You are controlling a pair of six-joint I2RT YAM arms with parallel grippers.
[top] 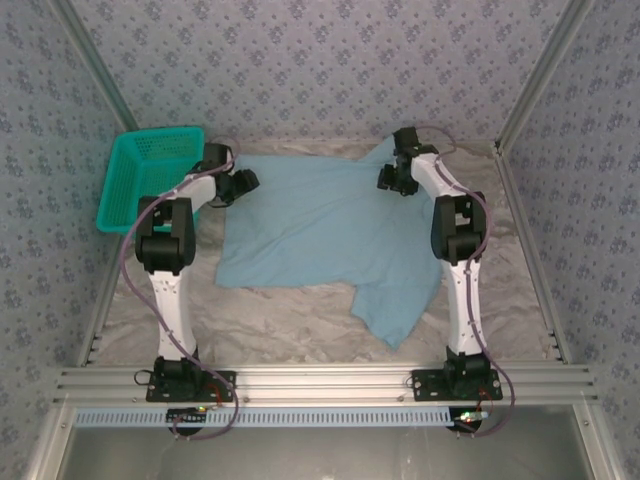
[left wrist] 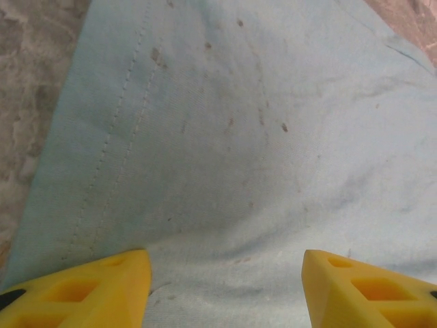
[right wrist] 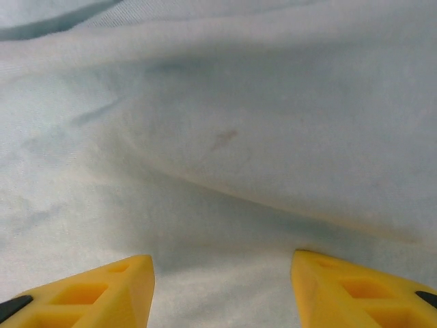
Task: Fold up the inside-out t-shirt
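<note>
Nearest the arm bases, one sleeve (top: 395, 305) of the inside-out t-shirt (top: 320, 225) trails toward the near edge of the table (top: 280, 325), lying creased and askew. Beyond it the body of the shirt lies spread across the middle of the table, mostly flat with shallow wrinkles.

Both arms reach to the far edge of the cloth. The left gripper (left wrist: 226, 256) hovers low over the far left corner, its fingers spread wide with nothing between them but the fabric below. A double-stitched hem (left wrist: 113, 143) runs just beside its left finger. The right gripper (right wrist: 222, 258) stands over the far right corner, likewise spread, above a soft raised fold (right wrist: 273, 191). Whether either set of tips touches the cloth cannot be told.

Assessment: the shirt appears light, limp and thin. It will drape and drag rather than hold shape, and a single layer may slip from a shallow pinch. The stitched hem and corners offer the firmest purchase. Taking both far corners together should keep the edge taut.

Further left, the teal basket (top: 150, 180) sits beside the left arm, apart from the shirt.
</note>
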